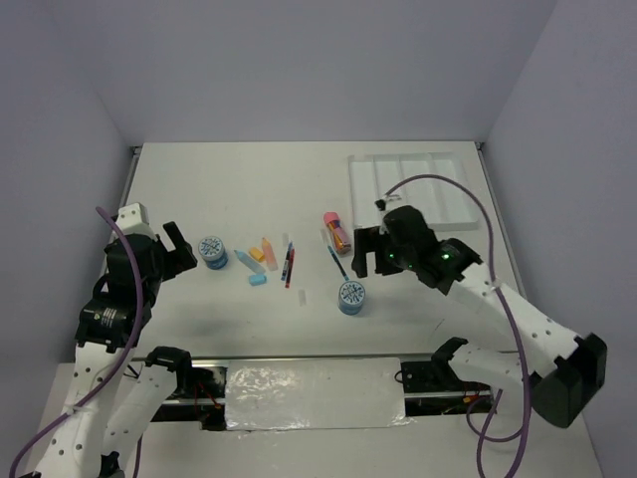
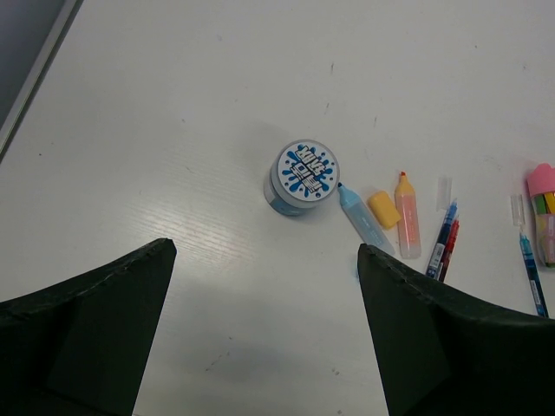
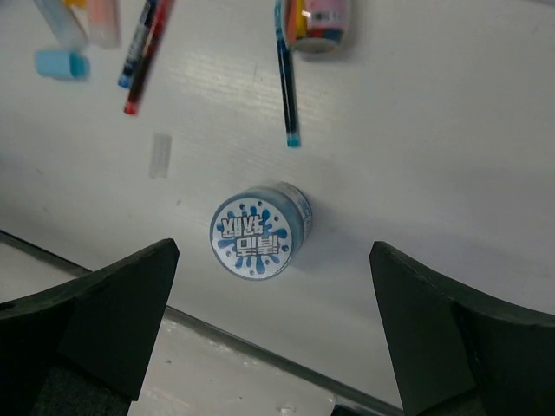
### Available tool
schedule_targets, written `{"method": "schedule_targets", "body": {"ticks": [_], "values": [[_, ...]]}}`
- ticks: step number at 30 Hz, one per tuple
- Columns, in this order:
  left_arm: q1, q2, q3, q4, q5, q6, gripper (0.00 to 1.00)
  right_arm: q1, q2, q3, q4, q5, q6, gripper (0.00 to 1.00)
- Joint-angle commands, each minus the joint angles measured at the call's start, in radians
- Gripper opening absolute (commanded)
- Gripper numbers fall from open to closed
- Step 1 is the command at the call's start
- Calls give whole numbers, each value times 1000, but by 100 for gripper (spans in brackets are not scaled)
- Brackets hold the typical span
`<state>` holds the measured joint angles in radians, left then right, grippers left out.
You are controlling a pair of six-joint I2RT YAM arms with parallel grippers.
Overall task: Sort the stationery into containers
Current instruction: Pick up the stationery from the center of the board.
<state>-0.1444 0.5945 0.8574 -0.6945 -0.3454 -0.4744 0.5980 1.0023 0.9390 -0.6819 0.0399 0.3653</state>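
Right roll (image 3: 251, 241) stands upright on the table (image 1: 199, 179) near the front edge, right under your right gripper (image 3: 273, 251), whose jaws are spread wide with nothing in them. It looks rigid and light, and the smooth wall is probably slippery. Take it across the diameter, low on the side wall, not on the printed top.

Left roll (image 2: 303, 178) is the same kind, upright, ahead of the left gripper (image 2: 264, 251); those jaws are also wide apart and hold nothing. Light-blue marker (image 2: 360, 217) has its tip touching or just beside that roll, can't tell which. Come in on the free sides or you'll drag it.

Next along are the yellow marker cap, the orange marker (image 2: 408, 217), then the red and blue pens (image 2: 442, 247) side by side. They're thin, lie flat and will roll, so pinch across mid-barrel.

Blue pen (image 3: 286, 82) lies alone, near the right roll but apart from it, with the pink-capped marker (image 3: 325, 13) at its far end. Light-blue marker cap and clear cap (image 3: 160, 156) are loose, small and easy to knock.

Tray (image 1: 413, 189) sits far right at the back, well apart from the stationery, with four long compartments. The right arm's cable (image 1: 438, 177) arcs over it, so watch that. None of the stationery is in it yet.
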Motion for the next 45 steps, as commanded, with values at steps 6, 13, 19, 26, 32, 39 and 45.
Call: {"method": "schedule_targets", "body": {"ticks": [6, 13, 19, 26, 32, 39, 45], "values": [[3, -12, 17, 39, 26, 13, 99, 198, 142, -39, 82, 189, 104, 100], [3, -15, 14, 43, 36, 16, 99, 256, 260, -46, 113, 186, 103, 100], [3, -27, 12, 46, 43, 19, 99, 269, 308, -63, 114, 236, 113, 100], [3, -25, 12, 47, 51, 22, 99, 282, 329, -103, 162, 178, 116, 97], [3, -25, 14, 49, 52, 23, 99, 298, 349, -100, 173, 172, 113, 87], [2, -30, 12, 49, 57, 23, 99, 299, 389, -80, 144, 187, 115, 65], [2, -30, 11, 50, 59, 23, 99, 310, 426, -39, 59, 244, 124, 81]]}}
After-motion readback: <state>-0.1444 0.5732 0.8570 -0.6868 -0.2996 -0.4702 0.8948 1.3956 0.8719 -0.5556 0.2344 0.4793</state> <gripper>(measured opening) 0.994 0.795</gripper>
